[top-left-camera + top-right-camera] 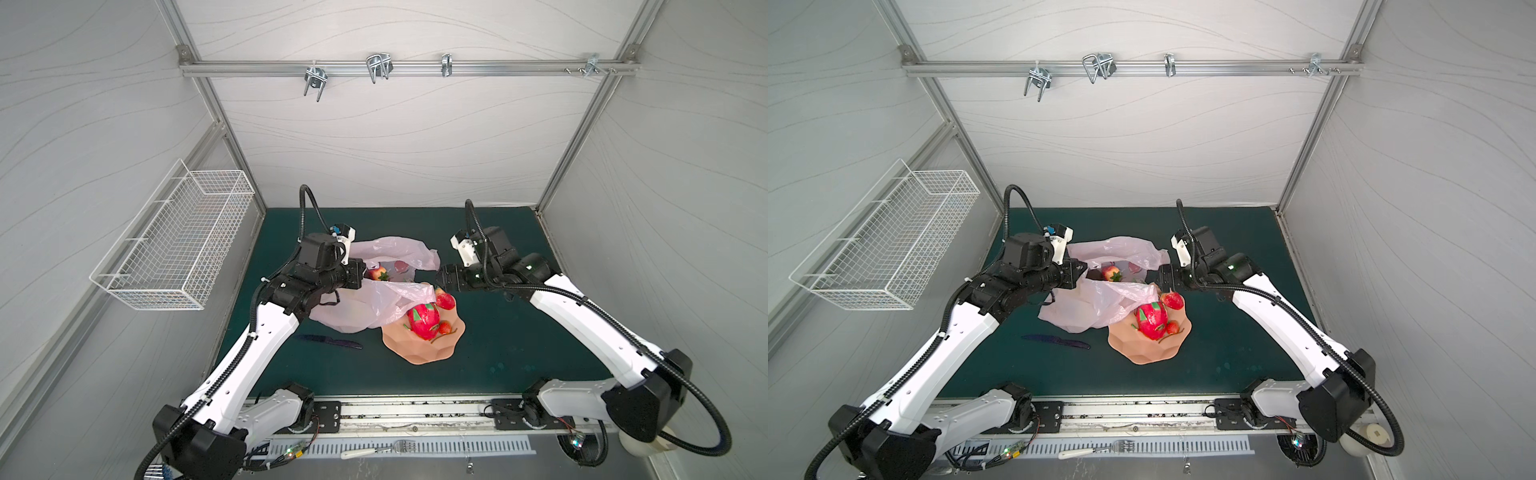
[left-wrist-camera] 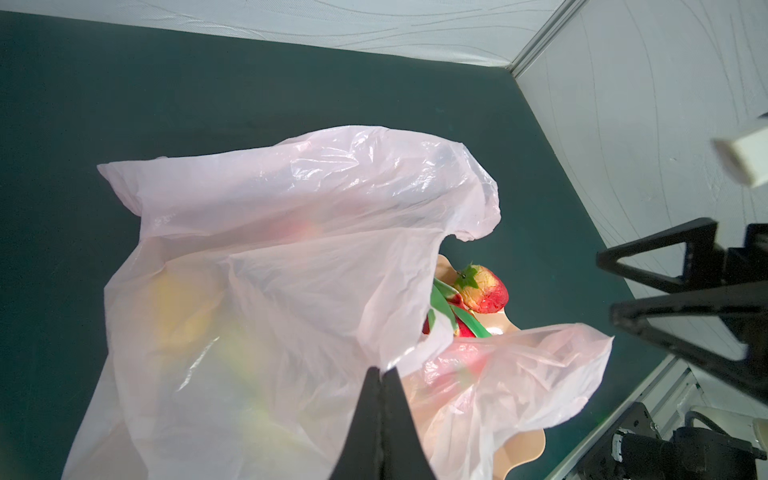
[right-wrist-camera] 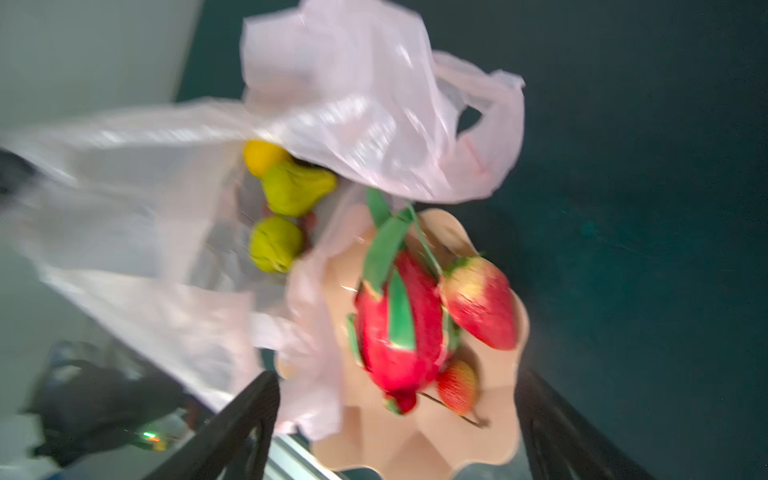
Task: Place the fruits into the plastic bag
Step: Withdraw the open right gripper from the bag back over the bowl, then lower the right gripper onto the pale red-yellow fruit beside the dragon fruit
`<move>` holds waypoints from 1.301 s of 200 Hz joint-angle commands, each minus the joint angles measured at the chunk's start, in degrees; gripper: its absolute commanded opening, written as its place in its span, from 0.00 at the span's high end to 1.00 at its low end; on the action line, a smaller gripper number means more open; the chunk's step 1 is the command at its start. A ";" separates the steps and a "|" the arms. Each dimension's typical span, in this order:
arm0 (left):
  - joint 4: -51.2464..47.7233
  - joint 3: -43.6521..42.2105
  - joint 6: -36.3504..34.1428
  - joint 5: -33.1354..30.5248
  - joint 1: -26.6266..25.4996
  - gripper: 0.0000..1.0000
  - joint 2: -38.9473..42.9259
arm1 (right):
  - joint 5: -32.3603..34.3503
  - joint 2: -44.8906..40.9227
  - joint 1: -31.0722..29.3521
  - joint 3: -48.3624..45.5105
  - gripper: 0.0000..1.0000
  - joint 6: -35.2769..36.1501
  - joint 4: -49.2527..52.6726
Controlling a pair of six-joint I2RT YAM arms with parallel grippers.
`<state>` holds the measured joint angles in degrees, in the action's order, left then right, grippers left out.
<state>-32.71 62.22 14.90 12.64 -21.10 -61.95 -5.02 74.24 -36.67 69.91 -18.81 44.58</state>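
The pale-pink plastic bag (image 1: 374, 299) (image 1: 1100, 303) lies open on the green mat, draped over the bowl's rim. My left gripper (image 2: 382, 370) (image 1: 361, 278) is shut on the bag's edge. Inside the bag (image 3: 353, 124) show a lemon (image 3: 262, 156), a green pear (image 3: 297, 189) and a knobbly green fruit (image 3: 275, 245). The dragon fruit (image 1: 423, 319) (image 3: 399, 328), a large strawberry (image 1: 444, 300) (image 2: 484, 289) and a small strawberry (image 1: 445, 327) (image 3: 457, 386) rest in the peach bowl (image 1: 419, 349). My right gripper (image 1: 438, 277) (image 3: 397, 376) hangs open above the bowl, holding nothing.
A purple knife (image 1: 328, 341) lies on the mat left of the bowl. A white wire basket (image 1: 174, 241) hangs on the left wall. A fork (image 1: 378, 449) lies on the front ledge. Metal hooks hang from the back rail.
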 commanded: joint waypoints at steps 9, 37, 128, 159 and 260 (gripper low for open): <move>0.47 3.07 -1.13 0.28 -0.08 1.00 -0.34 | 5.10 2.14 0.27 -2.36 0.17 11.50 4.91; 0.18 3.39 -1.22 0.19 -0.08 1.00 -0.31 | 5.99 4.38 0.19 -3.19 0.21 15.55 3.81; 0.32 3.58 -0.65 -0.13 -0.14 1.00 -0.44 | 8.15 12.45 -0.92 -3.91 0.25 19.91 -2.04; 0.12 3.79 -0.72 -0.19 -0.08 1.00 -0.50 | 7.43 14.63 -1.52 -2.98 0.24 21.26 -3.50; -0.38 4.47 -1.00 -0.46 -0.08 1.00 -0.65 | 8.62 18.11 -2.39 -2.50 0.39 21.71 -4.82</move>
<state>-33.63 63.92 14.72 12.58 -21.10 -62.37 2.85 91.98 -38.46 66.26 1.65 40.16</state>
